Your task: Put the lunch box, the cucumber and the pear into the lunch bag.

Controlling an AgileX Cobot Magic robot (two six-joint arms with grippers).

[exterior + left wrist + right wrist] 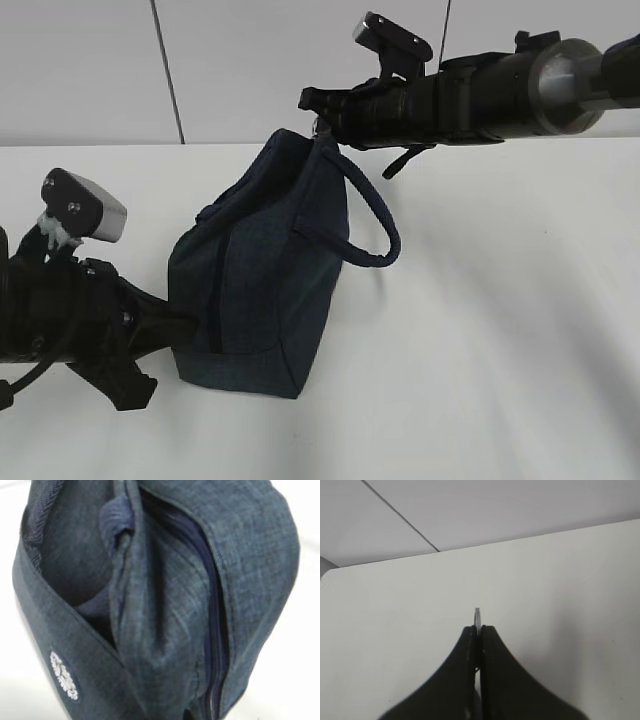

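The dark navy lunch bag (265, 270) lies on the white table and fills the left wrist view (165, 630), with its zipper (216, 645) running down the right side. My left gripper (183, 325) is pressed into the bag's near end and looks shut on its fabric; its jaws are hidden in the wrist view. My right gripper (315, 105) is at the bag's far top corner. In the right wrist view this gripper (478, 630) is shut on a thin metal pull ring (477, 614), seen edge-on. The lunch box, the cucumber and the pear are out of view.
A rope-like handle (375, 215) loops out to the bag's right. White table (500, 350) stretches to the right and front. A pale wall with a dark seam (168, 70) stands behind the table.
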